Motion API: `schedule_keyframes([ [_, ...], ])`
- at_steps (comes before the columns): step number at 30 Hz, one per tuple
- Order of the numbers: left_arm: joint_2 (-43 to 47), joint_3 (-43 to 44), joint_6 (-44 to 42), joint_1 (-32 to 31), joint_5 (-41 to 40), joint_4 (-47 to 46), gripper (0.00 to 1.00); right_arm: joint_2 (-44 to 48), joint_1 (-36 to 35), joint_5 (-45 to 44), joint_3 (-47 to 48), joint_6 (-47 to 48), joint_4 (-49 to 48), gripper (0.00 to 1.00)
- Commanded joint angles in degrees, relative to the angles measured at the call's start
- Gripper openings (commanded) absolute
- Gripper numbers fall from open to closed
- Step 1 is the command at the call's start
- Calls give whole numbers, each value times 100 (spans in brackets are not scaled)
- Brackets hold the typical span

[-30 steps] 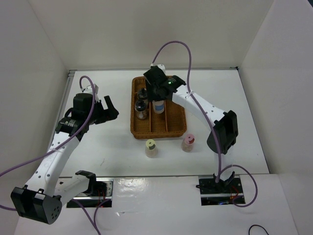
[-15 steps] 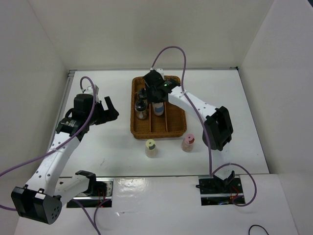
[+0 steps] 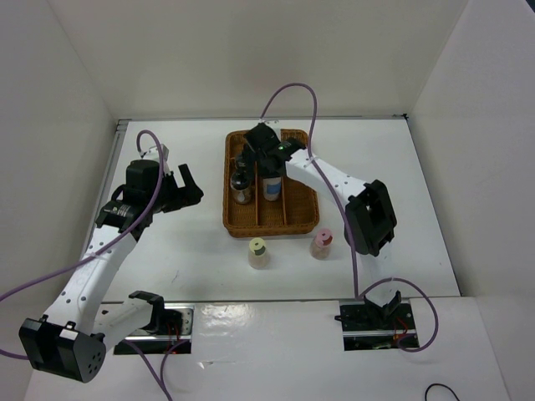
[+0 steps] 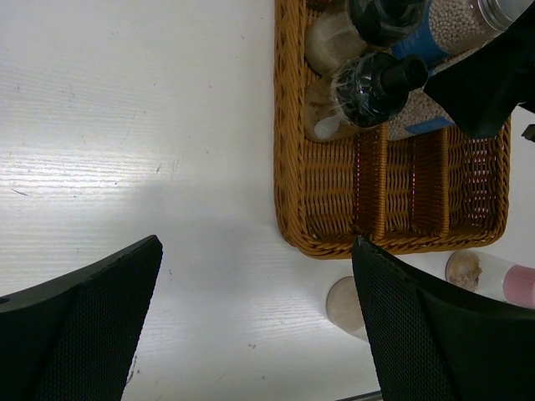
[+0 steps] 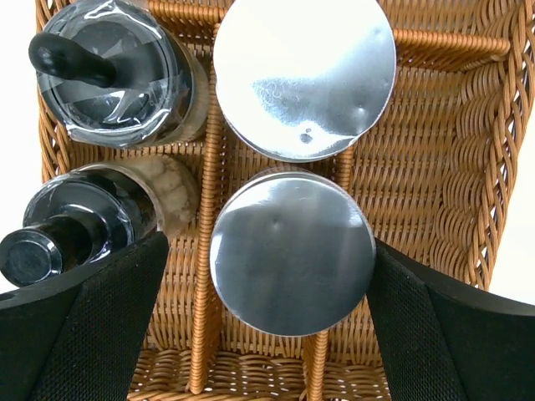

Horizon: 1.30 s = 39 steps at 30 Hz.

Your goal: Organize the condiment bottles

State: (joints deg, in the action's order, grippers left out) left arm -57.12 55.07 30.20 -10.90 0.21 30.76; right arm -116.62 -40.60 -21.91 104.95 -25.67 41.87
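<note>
With both the right gripper [image 5: 267, 322] (astride a grey-topped cylinder [image 5: 291, 251]) and left gripper [image 4: 255, 326] open, the pink-capped bottle [image 3: 321, 244] looks light, rigid, tippy: pinch its body below the cap.

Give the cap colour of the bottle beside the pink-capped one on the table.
The cap is yellow; top external view.

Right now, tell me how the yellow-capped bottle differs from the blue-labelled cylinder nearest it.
Place: the blue-labelled cylinder stands inside the wicker tray; the yellow-capped bottle stands on the table in front of the tray.
Top: the cylinder's is flat and silvery grey, the bottle's is yellow.
Height: the cylinder looks taller than the bottle.
Attention: the open right fingers flank the cylinder; no fingers are near the bottle.
Both stand upright.
</note>
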Motion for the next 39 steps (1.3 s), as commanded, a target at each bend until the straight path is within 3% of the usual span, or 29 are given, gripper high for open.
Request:
schedule_keyframes([
  [1,61,-5,-14,35,85,-246,100,401,26,-164,18,-184,102,99],
  [10,114,-5,-14,35,85,-246,100,2878,-826,161,-1835,-518,-179,99],
  [14,114,-5,-14,35,85,-246,100,3417,-1362,477,-2627,-912,-398,99],
  [21,227,-5,-14,35,85,-246,100,3111,-2013,530,-3550,-1571,-416,99],
  [26,228,-58,-14,35,85,-246,100,2689,-2355,249,-3499,-1704,-416,99],
  [35,281,-58,-14,35,85,-246,100,2451,-2356,91,-3323,-1652,-477,99],
  [39,281,-58,-14,35,85,-246,100,2250,-2356,38,-3323,-1652,-478,92],
])
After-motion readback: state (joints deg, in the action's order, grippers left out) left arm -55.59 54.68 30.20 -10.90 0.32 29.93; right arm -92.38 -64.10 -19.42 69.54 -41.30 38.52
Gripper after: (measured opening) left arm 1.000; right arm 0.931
